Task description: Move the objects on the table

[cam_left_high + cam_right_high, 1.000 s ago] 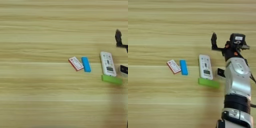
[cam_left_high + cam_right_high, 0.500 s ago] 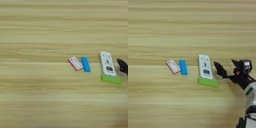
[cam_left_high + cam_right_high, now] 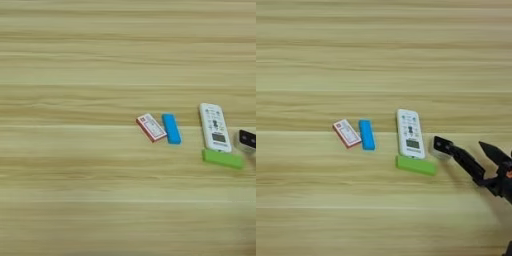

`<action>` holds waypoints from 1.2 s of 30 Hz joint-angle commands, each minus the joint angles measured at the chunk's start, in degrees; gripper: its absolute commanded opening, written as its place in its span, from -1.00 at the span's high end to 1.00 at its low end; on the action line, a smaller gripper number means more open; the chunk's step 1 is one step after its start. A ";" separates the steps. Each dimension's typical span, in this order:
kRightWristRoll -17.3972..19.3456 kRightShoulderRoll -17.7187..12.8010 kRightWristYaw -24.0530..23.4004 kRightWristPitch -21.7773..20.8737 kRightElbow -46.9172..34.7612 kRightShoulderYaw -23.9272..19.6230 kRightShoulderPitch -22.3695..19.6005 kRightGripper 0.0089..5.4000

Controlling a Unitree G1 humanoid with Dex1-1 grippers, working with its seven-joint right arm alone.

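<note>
Near the table's (image 3: 316, 60) right edge, the spread gripper (image 3: 468, 150) is reaching beside the small black-topped block (image 3: 441, 146), grasping nothing.

The wood-grain bench (image 3: 316, 210) carries a black-topped block (image 3: 440, 147) at the fingers' (image 3: 468, 162) tip, then a white remote (image 3: 409, 132) and green bar (image 3: 416, 165), with blue bar (image 3: 367, 134) and red-and-white card box (image 3: 346, 133) farthest from them.

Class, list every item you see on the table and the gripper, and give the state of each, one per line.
white remote: flat, buttons up.
green bar: flat, at the remote's near end.
blue bar: flat.
card box: flat, beside the blue bar.
black-topped block: upright, a fingertip at it.
right gripper: open.
</note>
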 commanded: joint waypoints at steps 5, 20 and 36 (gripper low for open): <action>-7.95 -5.56 -11.33 -4.70 -4.96 5.98 -1.29 -0.99; -14.37 -0.96 -24.93 0.49 -32.12 12.40 6.16 -0.99; -14.99 4.40 -28.15 14.15 -31.53 16.66 2.46 -0.99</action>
